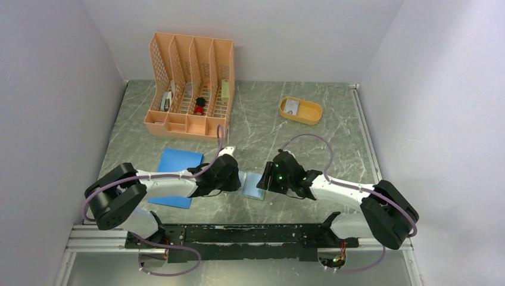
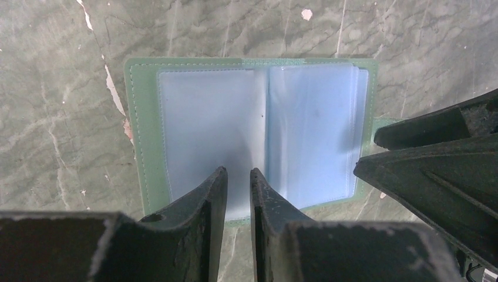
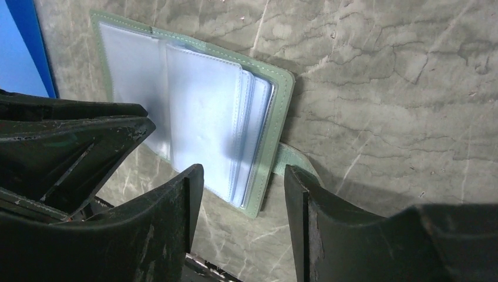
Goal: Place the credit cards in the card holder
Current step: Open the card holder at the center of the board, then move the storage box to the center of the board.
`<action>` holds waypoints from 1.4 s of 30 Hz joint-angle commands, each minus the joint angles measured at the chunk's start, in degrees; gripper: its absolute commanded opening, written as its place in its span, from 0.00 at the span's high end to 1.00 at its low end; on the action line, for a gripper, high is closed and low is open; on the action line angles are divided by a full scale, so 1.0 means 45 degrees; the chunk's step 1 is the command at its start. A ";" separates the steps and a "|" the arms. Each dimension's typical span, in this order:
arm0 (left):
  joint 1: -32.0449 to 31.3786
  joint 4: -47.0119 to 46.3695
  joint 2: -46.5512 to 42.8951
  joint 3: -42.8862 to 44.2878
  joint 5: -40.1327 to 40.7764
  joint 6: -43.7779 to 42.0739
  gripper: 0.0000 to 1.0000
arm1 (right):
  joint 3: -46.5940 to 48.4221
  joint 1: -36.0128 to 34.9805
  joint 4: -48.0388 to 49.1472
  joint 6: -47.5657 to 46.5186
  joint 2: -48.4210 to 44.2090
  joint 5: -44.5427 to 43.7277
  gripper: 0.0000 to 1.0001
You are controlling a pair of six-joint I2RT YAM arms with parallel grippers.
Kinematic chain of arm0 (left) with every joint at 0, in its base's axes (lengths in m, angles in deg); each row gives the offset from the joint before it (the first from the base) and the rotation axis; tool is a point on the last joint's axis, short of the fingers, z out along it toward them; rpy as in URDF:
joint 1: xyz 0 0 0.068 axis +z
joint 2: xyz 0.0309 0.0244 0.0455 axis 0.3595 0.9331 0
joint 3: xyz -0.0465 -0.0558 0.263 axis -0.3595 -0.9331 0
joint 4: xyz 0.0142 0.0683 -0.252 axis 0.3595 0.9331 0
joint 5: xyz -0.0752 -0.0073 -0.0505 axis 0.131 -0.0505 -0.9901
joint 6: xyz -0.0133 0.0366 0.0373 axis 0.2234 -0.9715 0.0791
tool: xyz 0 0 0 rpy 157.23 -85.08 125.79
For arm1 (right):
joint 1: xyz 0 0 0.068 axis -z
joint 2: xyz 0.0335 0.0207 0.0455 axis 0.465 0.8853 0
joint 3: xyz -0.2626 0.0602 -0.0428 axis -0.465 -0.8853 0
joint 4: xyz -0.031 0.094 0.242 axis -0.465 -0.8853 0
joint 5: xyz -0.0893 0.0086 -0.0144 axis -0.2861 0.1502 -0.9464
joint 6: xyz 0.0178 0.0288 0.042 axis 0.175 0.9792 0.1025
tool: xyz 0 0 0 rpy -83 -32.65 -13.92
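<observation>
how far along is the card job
Done: the card holder lies open flat, its pockets showing no cards. In hand: the left gripper and right gripper sit at its edges, neither holding a card. To do: what looks like a credit card lies in the yellow tray; none is loaded yet.

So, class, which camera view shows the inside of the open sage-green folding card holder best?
The left wrist view: the card holder lies open and square-on, nearly all of its pale blue inside facing the camera. The right wrist view shows it slanted and partly hidden. The top view shows only a small, distant patch.
</observation>
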State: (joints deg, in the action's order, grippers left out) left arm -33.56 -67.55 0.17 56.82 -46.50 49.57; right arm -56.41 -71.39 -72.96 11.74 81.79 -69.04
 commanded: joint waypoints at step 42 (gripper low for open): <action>0.0781 0.0401 -0.2841 -0.0260 -0.0249 0.0213 0.64 | 0.3269 0.0174 -0.1628 -0.2034 -0.0681 -0.1448 0.50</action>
State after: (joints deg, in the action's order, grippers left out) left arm -30.70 -66.76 -6.87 54.66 -48.14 50.93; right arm -46.53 -71.32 -75.85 4.53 84.11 -67.18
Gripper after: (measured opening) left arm 0.345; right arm 0.469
